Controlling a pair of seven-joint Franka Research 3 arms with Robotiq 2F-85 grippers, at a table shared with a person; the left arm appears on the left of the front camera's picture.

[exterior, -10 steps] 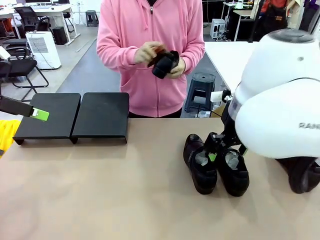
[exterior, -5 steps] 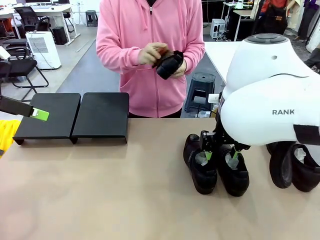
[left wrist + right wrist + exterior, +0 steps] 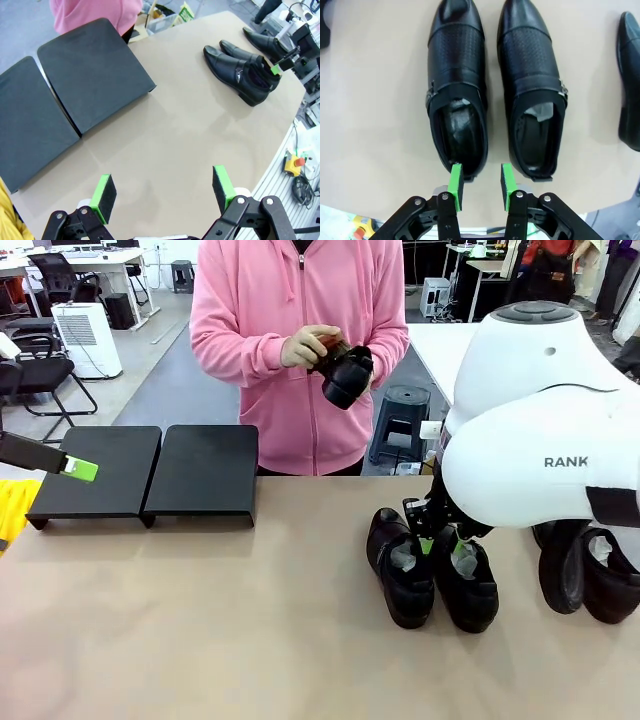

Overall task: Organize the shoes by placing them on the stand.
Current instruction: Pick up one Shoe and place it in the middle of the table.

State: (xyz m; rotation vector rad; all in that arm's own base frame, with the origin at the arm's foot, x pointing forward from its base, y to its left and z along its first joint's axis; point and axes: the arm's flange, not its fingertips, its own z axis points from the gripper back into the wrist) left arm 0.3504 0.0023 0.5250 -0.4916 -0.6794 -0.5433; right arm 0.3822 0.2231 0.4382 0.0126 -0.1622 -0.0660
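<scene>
Shoes (image 3: pixel 408 585) stand as a pair, side by side on the bench (image 3: pixel 250 640), right of the middle, with their toes away from the robot. A third shoe (image 3: pixel 610 595) sits on the bench farther right, partly behind the right arm. The fourth shoe (image 3: pixel 347 375) is held up by the person (image 3: pixel 300 300) at the far side, one hand (image 3: pixel 305 345) on top of it. The stand (image 3: pixel 150 472) sits at the far left of the bench, well apart from the pair.

The right tool (image 3: pixel 481 182) is down at the heel ends of the pair with its jaws drawn to a narrow gap. I cannot tell whether the pads (image 3: pixel 455 180) pinch any leather. The left tool (image 3: pixel 163 190) hangs over the bench near the stand, jaws spread wide with nothing between them.
</scene>
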